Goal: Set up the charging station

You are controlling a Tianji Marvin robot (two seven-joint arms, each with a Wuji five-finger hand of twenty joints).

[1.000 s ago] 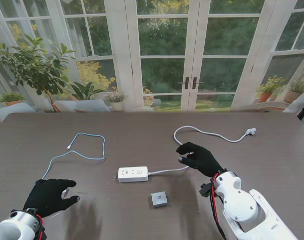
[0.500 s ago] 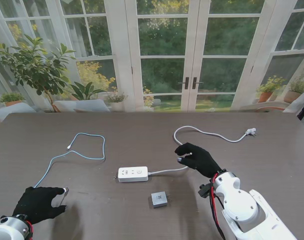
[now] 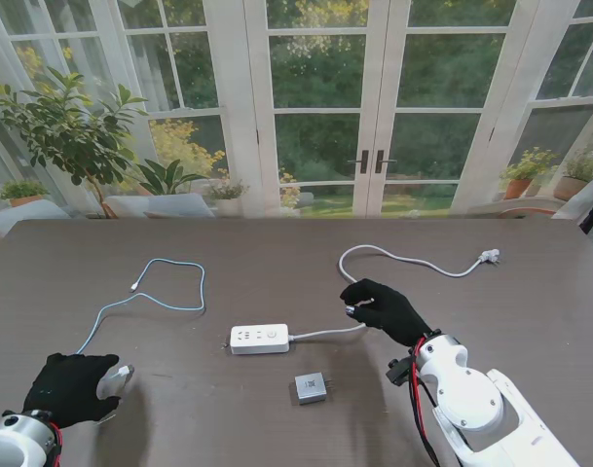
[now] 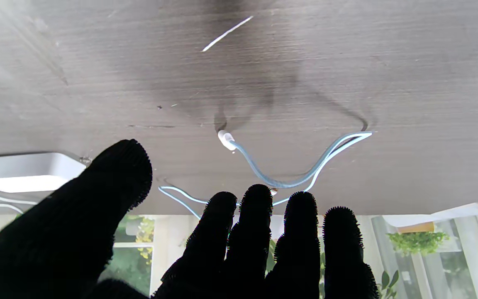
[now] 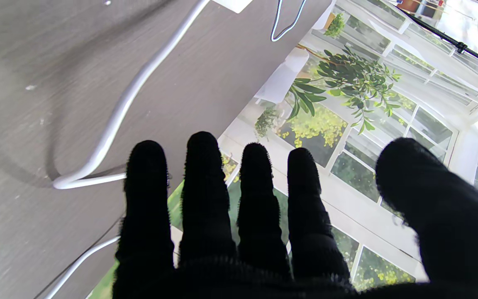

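One power strip (image 3: 259, 338), one charger block (image 3: 311, 387), one blue charging cable (image 3: 169, 288) and one white mains cord (image 3: 403, 260) are counted on the surface (image 3: 530, 292). The left hand (image 3: 70, 386) is seen loosely curled at the blue cable's near end; contact cannot be told. The right hand (image 3: 386, 307), fingers slightly apart and half curled, is held over the mains cord, right of the strip. Open room is left toward the far edge.
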